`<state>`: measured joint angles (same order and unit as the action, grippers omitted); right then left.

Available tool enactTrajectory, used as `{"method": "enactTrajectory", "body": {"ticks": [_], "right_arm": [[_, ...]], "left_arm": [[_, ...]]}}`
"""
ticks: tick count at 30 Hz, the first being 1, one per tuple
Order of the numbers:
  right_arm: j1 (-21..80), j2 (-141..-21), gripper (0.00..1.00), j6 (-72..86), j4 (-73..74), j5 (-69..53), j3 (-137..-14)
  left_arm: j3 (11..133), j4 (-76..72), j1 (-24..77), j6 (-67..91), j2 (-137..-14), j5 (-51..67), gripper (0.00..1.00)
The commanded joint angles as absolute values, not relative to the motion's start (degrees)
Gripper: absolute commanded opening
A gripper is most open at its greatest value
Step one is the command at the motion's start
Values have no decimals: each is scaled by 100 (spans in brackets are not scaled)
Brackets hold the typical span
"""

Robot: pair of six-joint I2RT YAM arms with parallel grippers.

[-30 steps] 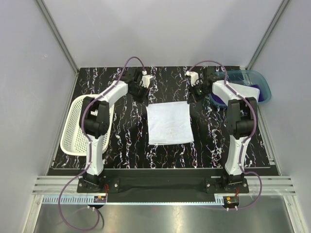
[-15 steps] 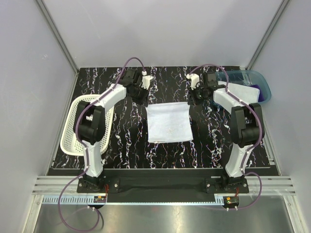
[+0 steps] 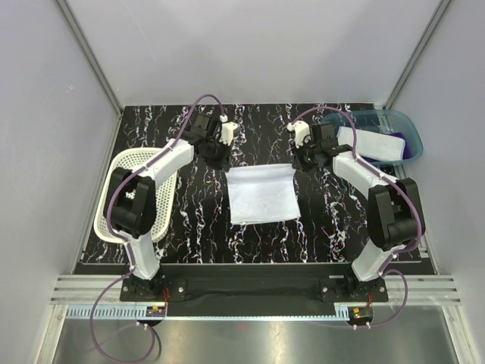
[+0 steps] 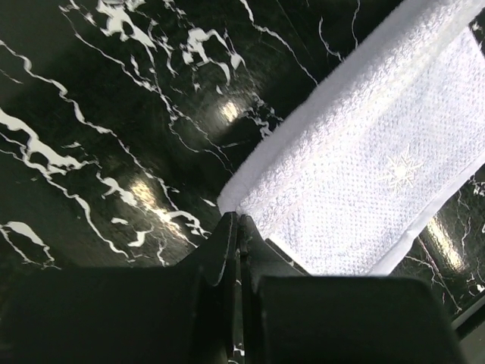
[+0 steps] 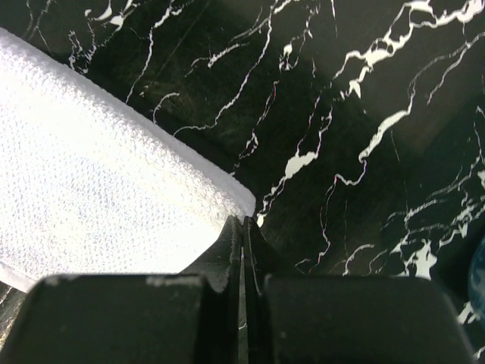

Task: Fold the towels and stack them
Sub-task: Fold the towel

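Observation:
A pale blue-white towel (image 3: 261, 199) lies spread in the middle of the black marbled table, its far edge lifted off the surface. My left gripper (image 3: 226, 165) is shut on the towel's far left corner. In the left wrist view the closed jaws (image 4: 239, 221) pinch the corner of the towel (image 4: 379, 152). My right gripper (image 3: 295, 162) is shut on the far right corner. In the right wrist view the closed jaws (image 5: 244, 222) pinch the towel (image 5: 98, 174). A light blue towel (image 3: 373, 142) and a deep purple towel (image 3: 413, 149) lie in the bin.
A translucent teal bin (image 3: 394, 118) stands at the far right of the table. A white perforated basket (image 3: 114, 216) sits at the left edge. Purple cables loop over both arms.
Both grippers have risen and drawn slightly toward the near side with the towel's far corners. The far edge now lifts and the towel looks shorter from above.

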<state>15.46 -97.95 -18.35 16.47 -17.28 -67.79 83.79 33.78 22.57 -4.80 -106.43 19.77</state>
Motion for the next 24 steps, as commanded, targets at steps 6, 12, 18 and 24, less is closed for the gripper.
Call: {"method": "enactTrajectory", "body": {"ticks": [6, 12, 18, 24], "right_arm": [[1705, -9115, 0, -1240, 1862, -669, -6539], [1749, -8834, 0, -765, 2101, -676, -6364], [2047, -8614, 0, -238, 2407, -581, -6126], [2074, -8526, 0, 192, 3268, -70, -6161]], "left_arm": [[7928, 3296, 2628, -282, -9958, 1319, 0], [7656, 3313, 2821, -97, -9739, 1213, 0], [7366, 3296, 2962, -18, -9466, 1160, 0], [6927, 3296, 3102, 246, -9256, 1063, 0]]}}
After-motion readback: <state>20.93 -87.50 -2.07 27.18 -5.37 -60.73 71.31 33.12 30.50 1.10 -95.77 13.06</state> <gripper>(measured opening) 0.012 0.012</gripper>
